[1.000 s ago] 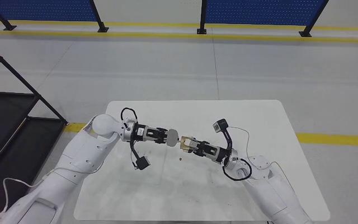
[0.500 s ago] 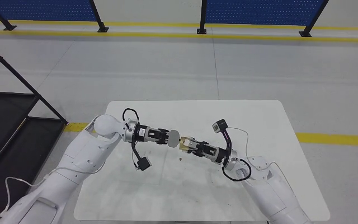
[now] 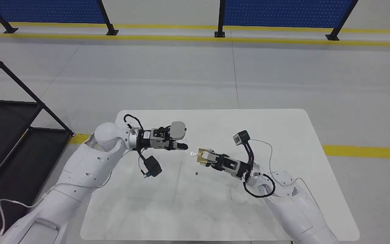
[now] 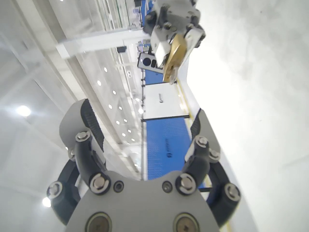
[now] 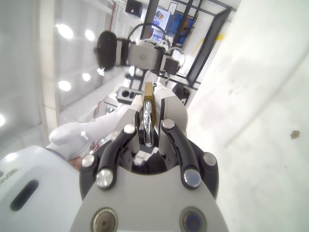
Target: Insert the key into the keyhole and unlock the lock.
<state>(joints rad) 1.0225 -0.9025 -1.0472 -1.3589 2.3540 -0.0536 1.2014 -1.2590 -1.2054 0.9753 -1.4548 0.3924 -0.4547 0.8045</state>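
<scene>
White table (image 3: 292,134) below. My right gripper (image 4: 177,45) clamps the lock (image 4: 174,61) aloft, keyhole end aimed at the left gripper (image 4: 142,108), which hangs near the lock with fingers spread and empty. What looks like the key (image 4: 172,79) pokes from the lock's tip, ready for turning, I'd judge.

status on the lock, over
Left gripper open, empty, apart from padlock. Right gripper shut on padlock, above the table. Nothing between the two.

The lock (image 5: 148,92) has a glossy brass-coloured metal body and a mirror-bright steel shackle (image 5: 147,119). The left gripper (image 4: 141,109) carries ribbed black rubber pads (image 4: 93,124). The table (image 3: 274,128) is smooth, matt white.
</scene>
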